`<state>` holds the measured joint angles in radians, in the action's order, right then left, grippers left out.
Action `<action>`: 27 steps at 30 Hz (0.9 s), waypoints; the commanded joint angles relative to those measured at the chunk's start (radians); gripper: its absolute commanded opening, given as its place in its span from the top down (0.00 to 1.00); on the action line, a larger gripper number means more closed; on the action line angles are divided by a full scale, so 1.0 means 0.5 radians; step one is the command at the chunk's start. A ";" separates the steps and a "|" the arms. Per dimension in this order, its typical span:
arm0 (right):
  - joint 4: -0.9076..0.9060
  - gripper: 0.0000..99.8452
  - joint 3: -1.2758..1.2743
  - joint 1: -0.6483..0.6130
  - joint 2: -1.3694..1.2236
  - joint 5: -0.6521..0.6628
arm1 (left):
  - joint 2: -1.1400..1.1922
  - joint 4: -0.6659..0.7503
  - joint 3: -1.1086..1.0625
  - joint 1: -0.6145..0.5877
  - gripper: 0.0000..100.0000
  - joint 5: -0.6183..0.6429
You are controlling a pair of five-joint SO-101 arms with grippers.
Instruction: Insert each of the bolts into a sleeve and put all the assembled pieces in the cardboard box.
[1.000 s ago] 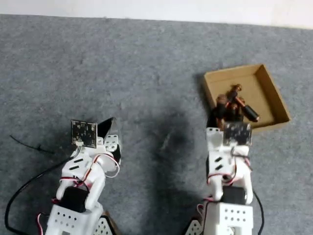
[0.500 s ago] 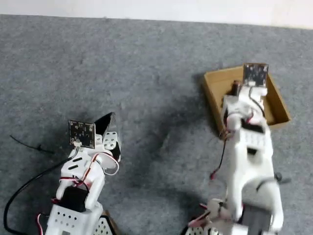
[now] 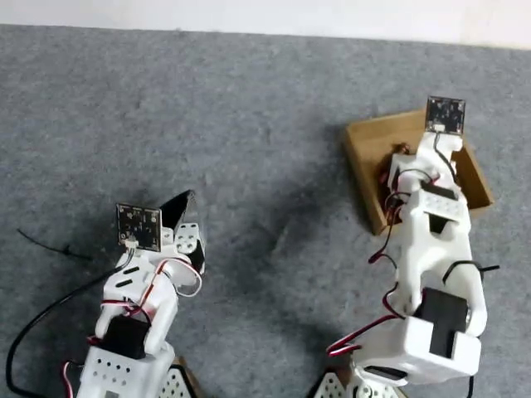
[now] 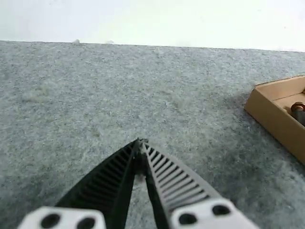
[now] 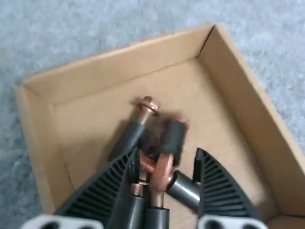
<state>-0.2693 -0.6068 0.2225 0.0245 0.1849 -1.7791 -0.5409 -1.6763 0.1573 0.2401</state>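
Ok so the right tool [image 5: 167,160] hangs right over the box [image 5: 119,62], jaws spread fairly wide and not gripping anything. The pieces [image 5: 164,143] lie in a little pile on the box floor, under and between the two jaws. One dark sleeve [image 5: 135,131] has a coppery bolt [image 5: 147,106] head poking out its far end. A second sleeve lies slanted just beside it, and there's more copper thread and a grey sleeve jumbled nearer the tool. Can't tell how many there are in all, they overlap too much.

In the high view the right arm [image 3: 427,240] stretches out across the box and covers most of its inside. The box sits on the right half of the table [image 3: 249,99], turned a bit askew.

The left tool [image 4: 139,145] is pinched fully together, tips touching, nothing in it. It points out over the grey table, well apart from the box, which peeks in at the edge of the left wrist view with one piece inside. The left arm [image 3: 145,274] is folded back near its base. A thin black strand [image 3: 50,245] lies on the table off to that arm's outer side.
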 commanded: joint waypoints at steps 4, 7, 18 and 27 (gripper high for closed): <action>-0.035 0.83 -0.035 -0.020 0.308 -0.015 | 0.017 0.046 -0.044 -0.020 0.99 0.003; -0.189 0.83 -0.161 -0.097 0.609 -0.015 | 0.017 0.046 -0.044 -0.020 0.99 0.003; -0.345 0.83 -1.278 -0.594 2.036 -0.015 | 0.017 0.046 -0.044 -0.023 0.99 0.000; -0.354 0.83 -2.190 -0.624 3.211 -0.015 | 0.017 -0.040 -0.044 -0.011 0.99 0.003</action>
<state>-0.4381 -1.6026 -0.0829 1.4331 0.1834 -1.7776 -0.5409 -1.6763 0.1573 0.2401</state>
